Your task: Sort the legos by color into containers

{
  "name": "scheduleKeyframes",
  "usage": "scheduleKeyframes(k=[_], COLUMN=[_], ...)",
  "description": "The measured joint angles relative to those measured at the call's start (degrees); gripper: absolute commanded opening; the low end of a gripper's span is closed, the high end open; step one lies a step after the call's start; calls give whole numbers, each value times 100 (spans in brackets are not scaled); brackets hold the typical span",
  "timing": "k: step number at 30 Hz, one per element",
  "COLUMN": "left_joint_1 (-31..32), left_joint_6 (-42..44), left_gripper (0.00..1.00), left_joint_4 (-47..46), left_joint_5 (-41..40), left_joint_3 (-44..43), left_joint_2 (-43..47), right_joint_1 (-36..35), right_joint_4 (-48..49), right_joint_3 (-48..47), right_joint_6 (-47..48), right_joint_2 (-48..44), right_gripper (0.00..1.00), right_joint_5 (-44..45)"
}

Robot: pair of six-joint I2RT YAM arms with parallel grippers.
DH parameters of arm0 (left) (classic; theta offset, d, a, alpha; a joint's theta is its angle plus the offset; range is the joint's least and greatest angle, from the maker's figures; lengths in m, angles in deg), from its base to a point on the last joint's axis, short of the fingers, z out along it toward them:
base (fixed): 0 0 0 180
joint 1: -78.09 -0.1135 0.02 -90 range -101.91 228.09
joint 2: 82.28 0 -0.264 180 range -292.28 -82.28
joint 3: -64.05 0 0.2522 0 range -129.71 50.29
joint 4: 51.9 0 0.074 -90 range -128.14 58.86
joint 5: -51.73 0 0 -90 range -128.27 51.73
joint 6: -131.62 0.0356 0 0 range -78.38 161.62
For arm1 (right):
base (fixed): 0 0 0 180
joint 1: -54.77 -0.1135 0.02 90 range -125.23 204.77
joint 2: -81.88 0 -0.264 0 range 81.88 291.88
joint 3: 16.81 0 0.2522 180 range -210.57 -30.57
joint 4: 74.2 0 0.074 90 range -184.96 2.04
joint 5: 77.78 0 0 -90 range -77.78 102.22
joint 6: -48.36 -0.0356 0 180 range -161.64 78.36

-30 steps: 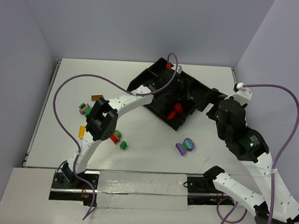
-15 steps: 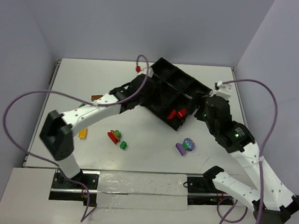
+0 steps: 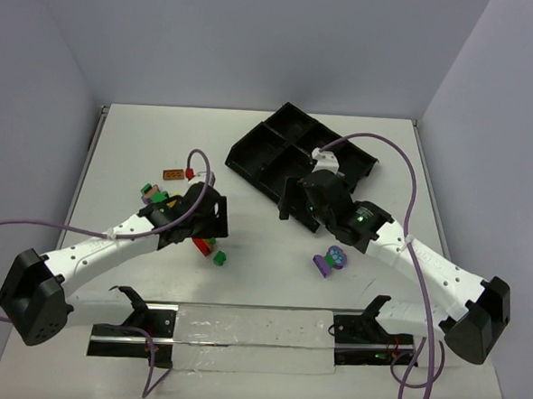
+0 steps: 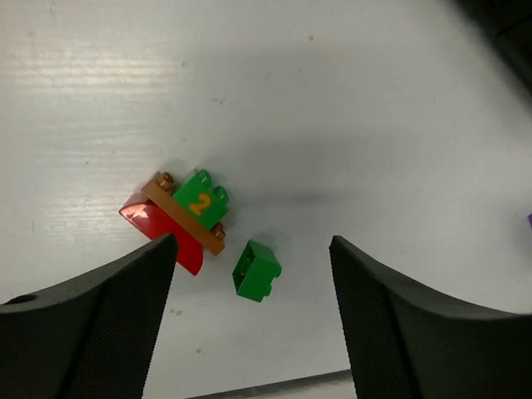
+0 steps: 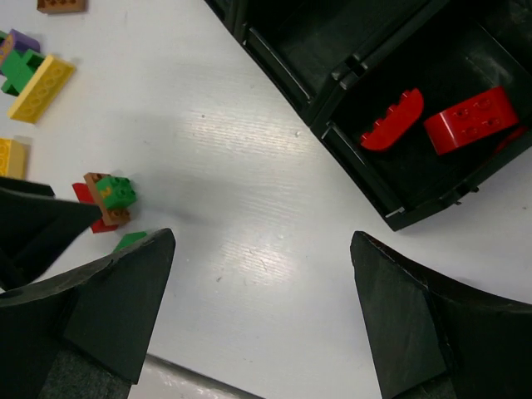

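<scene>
My left gripper [image 3: 212, 225] hangs open over loose legos left of centre. In the left wrist view its jaws [image 4: 252, 243] stand wide, with a small green lego [image 4: 256, 270] lying on the table between them, untouched. Beside it lies a stack [image 4: 187, 216] of a red piece, an orange-brown plate and a green brick marked 2. My right gripper [image 3: 289, 203] is open and empty just in front of the black tray [image 3: 251, 149]. Its wrist view shows two red legos [image 5: 470, 120] in one near compartment of the tray [image 5: 357, 166]. A purple flower lego [image 3: 333, 258] lies below the right arm.
More legos lie at the far left: a yellow brick [image 5: 41, 87], a green one [image 5: 21, 71], a purple one [image 5: 23, 40], a brown plate [image 3: 171, 174] and another yellow piece [image 5: 10, 156]. The arms' base rail [image 3: 249, 330] runs along the near edge.
The left arm has swung back from the tray to the loose legos left of centre. The right arm has moved from the tray's right side to its near edge.
</scene>
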Motion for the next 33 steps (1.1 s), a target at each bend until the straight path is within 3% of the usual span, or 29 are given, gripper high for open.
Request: scheduleKeyframes(k=[5, 10, 16, 29, 33], left_joint_1=[170, 614, 743, 854, 858], left_joint_6=[-331, -616, -680, -680, -687], left_gripper=[73, 71, 67, 59, 38], left_joint_4=[-15, -117, -149, -232, -207], left_joint_5=[331, 514, 430, 191, 25], left_joint_3=[354, 422, 422, 501, 467], left_joint_2=[159, -252, -835, -1202, -1424], right_joint_1=[-1, -1, -1, 1, -1], right_joint_4=[82, 85, 65, 56, 54], right_joint_3=[1, 2, 0, -2, -2], right_joint_6=[-56, -71, -69, -70, -69], right_joint_2=[129, 136, 149, 228, 228], right_gripper=[94, 94, 95, 95, 95], right_joint_5=[-6, 26, 152, 312, 392])
